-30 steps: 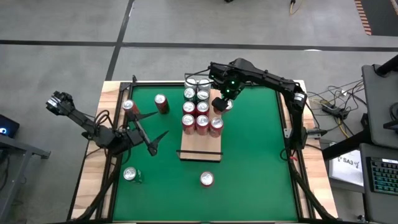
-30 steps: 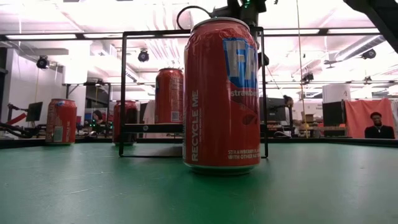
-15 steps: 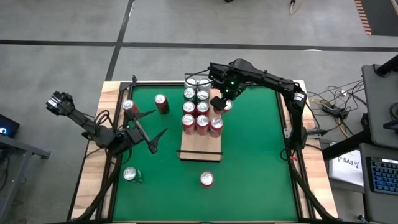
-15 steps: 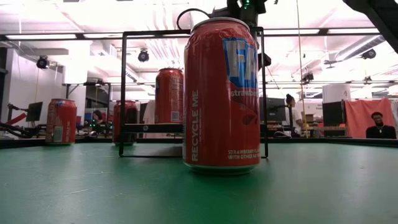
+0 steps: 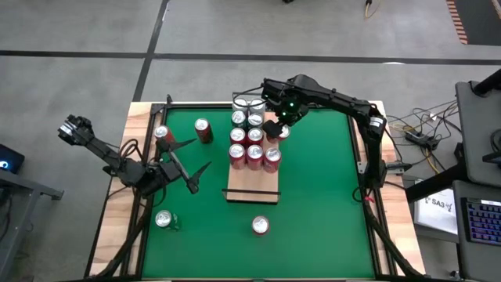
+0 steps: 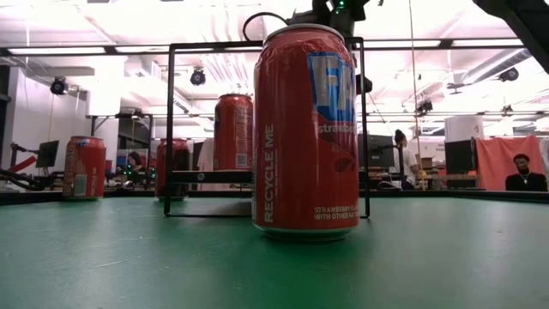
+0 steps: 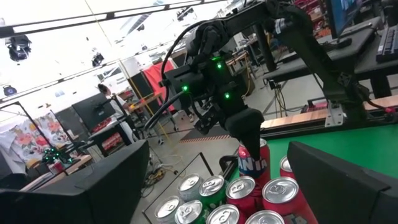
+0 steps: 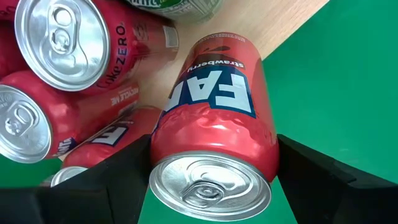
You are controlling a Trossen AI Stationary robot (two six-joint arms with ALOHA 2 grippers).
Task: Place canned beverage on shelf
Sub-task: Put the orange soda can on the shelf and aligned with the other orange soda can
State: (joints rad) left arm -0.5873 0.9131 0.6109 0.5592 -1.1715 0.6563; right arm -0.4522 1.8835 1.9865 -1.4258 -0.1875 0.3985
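Observation:
The shelf point(image 5: 252, 186), a pale wood board with black rails, lies mid-mat; several cans point(image 5: 246, 139) stand on its far part. Over the shelf's far right corner my right gripper point(image 5: 277, 125) is shut on a red strawberry can point(image 8: 214, 124), which also shows beside the standing cans in the left wrist view point(image 7: 252, 165). My left gripper point(image 5: 200, 157) waits open above the mat's left side, pointing at the shelf, with nothing between its fingers. In the low view only the right arm's wrist point(image 6: 339, 7) shows above the shelf's rails point(image 6: 169, 129). My right gripper pinches the can's side wall just below the top rim point(image 8: 160, 144) between its two fingers point(image 8: 93, 186), one on each side. It comes from above, slanting steeply down. The can is tilted, its bottom end over the board's right edge point(image 8: 292, 18); whether it touches the board I cannot tell.
Loose cans stand on the green mat point(image 5: 329, 196): two red at the far left point(image 5: 202, 129) point(image 5: 162, 135), one green near left point(image 5: 164, 219), one red near the front point(image 5: 260, 225), which fills the low view point(image 6: 304, 129). The shelf's near end is bare board.
My right gripper has rolled a little at the wrist with the can, staying over the shelf's far right corner. The can's top has swung slightly toward the standing cans.

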